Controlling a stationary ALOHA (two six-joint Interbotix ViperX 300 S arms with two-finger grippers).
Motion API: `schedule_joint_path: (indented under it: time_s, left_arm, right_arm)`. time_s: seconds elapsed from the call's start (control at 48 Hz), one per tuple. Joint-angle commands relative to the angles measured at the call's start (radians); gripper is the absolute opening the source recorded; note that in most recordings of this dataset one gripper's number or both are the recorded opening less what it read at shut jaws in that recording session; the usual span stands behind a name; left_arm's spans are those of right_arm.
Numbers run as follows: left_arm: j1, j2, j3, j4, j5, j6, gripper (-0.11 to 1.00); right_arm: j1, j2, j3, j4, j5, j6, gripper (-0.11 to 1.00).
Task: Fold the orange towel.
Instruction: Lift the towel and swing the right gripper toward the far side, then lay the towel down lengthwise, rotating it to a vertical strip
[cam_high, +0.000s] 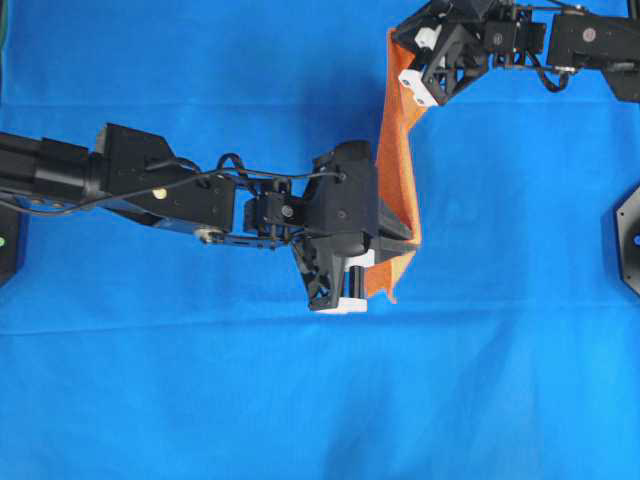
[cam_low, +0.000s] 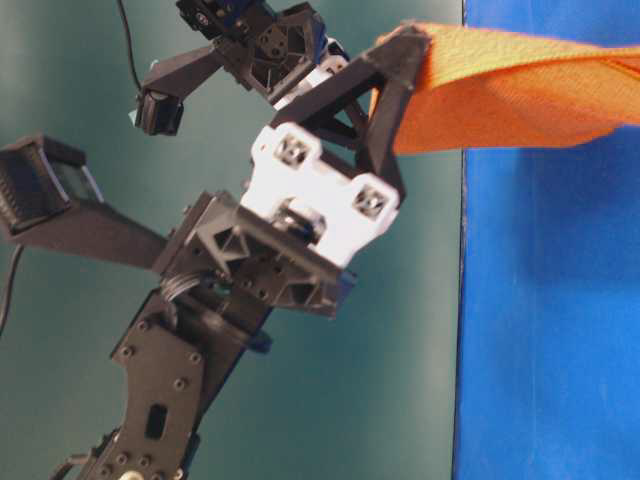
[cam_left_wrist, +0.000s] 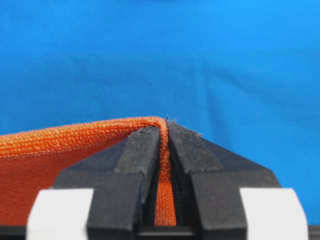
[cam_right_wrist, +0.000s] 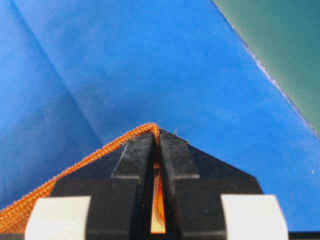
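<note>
The orange towel hangs lifted off the table as a narrow draped strip between my two grippers. My left gripper is shut on the towel's near end, and in the left wrist view the hem is pinched between the closed left gripper. My right gripper is shut on the far end at the top of the overhead view. In the right wrist view the towel's edge runs into the closed right gripper. The table-level view shows the towel sagging from a shut gripper.
A large blue cloth covers the whole table under both arms. A black arm base stands at the right edge. The cloth's far edge meets a green surface in the right wrist view.
</note>
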Motion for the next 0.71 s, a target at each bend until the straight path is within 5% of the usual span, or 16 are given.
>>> schedule_joint_path:
  time_s: [0.0,0.458,0.687]
  left_arm:
    - [-0.021,0.0,-0.055,0.003,-0.014,0.012,0.03]
    - [-0.023,0.229,-0.37,0.003,-0.023,0.115,0.03]
    - [-0.023,0.267,-0.4,0.002,-0.008,0.118,0.03]
  right_arm:
    - [-0.025,-0.054,0.008,-0.006,0.006,-0.003,0.02]
    - [-0.032,-0.341,0.206,-0.006,0.129,-0.003,0.02]
    - [-0.02,-0.374,0.235,-0.003,0.127,-0.002,0.02]
